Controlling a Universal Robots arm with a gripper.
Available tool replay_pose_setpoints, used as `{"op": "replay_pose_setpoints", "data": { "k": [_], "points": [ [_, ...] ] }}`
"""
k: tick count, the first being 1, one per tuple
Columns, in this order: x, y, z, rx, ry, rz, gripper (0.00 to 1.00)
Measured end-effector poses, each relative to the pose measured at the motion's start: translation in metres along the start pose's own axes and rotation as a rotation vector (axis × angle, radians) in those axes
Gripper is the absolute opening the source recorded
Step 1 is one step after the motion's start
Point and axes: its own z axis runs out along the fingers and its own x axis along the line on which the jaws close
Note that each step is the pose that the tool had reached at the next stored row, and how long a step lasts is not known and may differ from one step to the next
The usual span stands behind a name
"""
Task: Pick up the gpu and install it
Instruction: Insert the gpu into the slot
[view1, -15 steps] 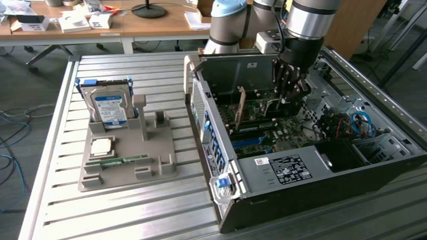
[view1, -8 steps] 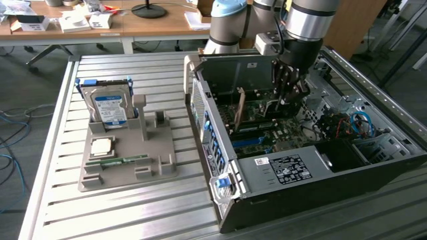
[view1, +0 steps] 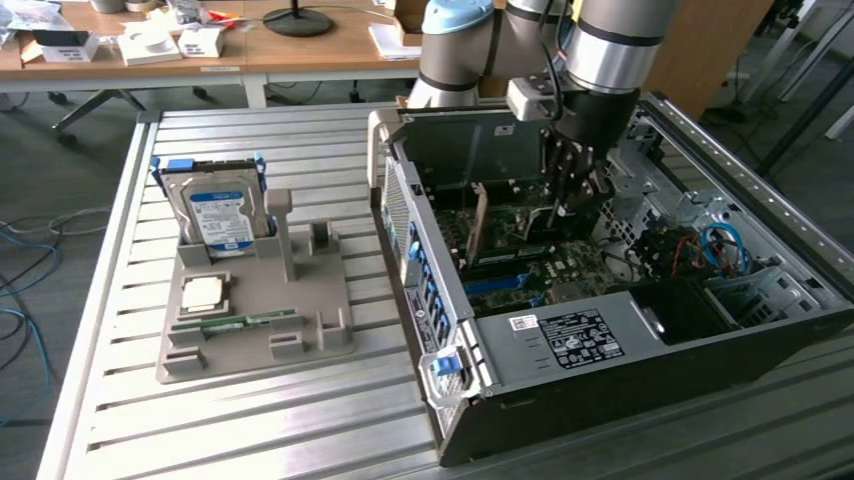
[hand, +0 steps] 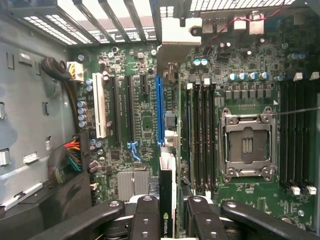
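Note:
The gpu (hand: 168, 192) is a thin dark card seen edge-on, with a green logo near my fingers and its silver bracket (hand: 176, 31) at the case's rear wall. My gripper (hand: 170, 212) is shut on it, one black finger (hand: 146, 216) on each side. The card stands upright right beside the long blue slot (hand: 159, 110) of the motherboard (hand: 142, 125). In the exterior view my gripper (view1: 571, 198) reaches down into the open computer case (view1: 561, 345), and the gpu (view1: 483, 222) stands on edge below it, above the board.
Memory slots and an empty processor socket (hand: 247, 145) lie beside the card. Cable bundles (hand: 70, 160) run along the case wall. On the exterior view's left, a grey holder (view1: 254, 340) carries a hard drive (view1: 214, 215), a processor (view1: 203, 292) and a memory stick (view1: 240, 322).

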Motion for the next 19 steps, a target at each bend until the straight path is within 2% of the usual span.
{"op": "replay_pose_setpoints", "data": {
  "k": [6, 13, 19],
  "points": [
    [0.000, 0.0004, 0.0032, -0.0001, 0.0003, 0.000, 0.26],
    [0.000, 0.0080, 0.0035, 0.0017, 0.0000, 0.000, 0.26],
    [0.001, 0.0108, 0.0034, 0.0021, -0.0001, 0.000, 0.26]
  ]
}}
